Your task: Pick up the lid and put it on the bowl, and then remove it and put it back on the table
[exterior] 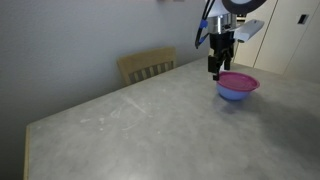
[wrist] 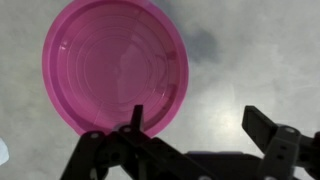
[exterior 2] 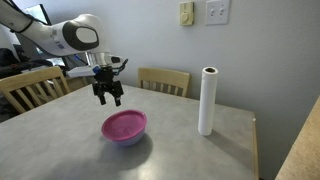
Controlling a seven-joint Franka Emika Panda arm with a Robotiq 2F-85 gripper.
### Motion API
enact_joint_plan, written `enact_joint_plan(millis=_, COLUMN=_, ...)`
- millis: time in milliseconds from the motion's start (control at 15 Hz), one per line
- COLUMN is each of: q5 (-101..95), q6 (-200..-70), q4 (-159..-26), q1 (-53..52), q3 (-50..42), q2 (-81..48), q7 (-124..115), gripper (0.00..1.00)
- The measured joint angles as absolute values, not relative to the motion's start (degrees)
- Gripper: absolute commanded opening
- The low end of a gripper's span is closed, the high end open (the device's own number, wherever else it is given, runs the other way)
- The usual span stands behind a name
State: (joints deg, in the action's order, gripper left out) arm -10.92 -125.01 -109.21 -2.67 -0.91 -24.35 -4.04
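The magenta-pink lid [exterior: 238,80] [exterior 2: 125,124] lies flat on the blue bowl [exterior: 237,95] [exterior 2: 128,140], covering its mouth. The bowl stands on the grey table [exterior: 150,130] [exterior 2: 200,160]. My gripper [exterior: 217,70] [exterior 2: 108,98] hangs open just above and beside the lid, holding nothing. In the wrist view the lid [wrist: 115,65] fills the upper left. The gripper [wrist: 198,115] has one finger over the lid's rim and the other over bare table [wrist: 250,50]. The bowl is hidden under the lid in that view.
A white paper towel roll [exterior 2: 208,100] stands upright near the bowl. Wooden chairs [exterior 2: 165,80] [exterior 2: 30,88] [exterior: 148,66] stand along the table's edges. Wall switches [exterior 2: 217,11] sit on the wall behind.
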Motion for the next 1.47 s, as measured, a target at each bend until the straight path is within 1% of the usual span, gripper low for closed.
enact_joint_plan(millis=400, q5=-12.8, q6=-120.8, q4=-104.2, q1=-3.4, q3=-3.5, q2=-30.1, q7=-11.8, gripper=1.0)
enact_joint_plan(millis=867, q5=-12.7, q6=-114.6, q4=-97.2, q1=-4.8, q3=-3.4, q2=-33.1, q7=-13.7, gripper=1.0)
enact_joint_plan(millis=1467, q5=-12.0, q6=-113.7, q4=-96.7, q1=-6.5, q3=-3.5, q2=-36.3, q7=-17.3, gripper=1.0)
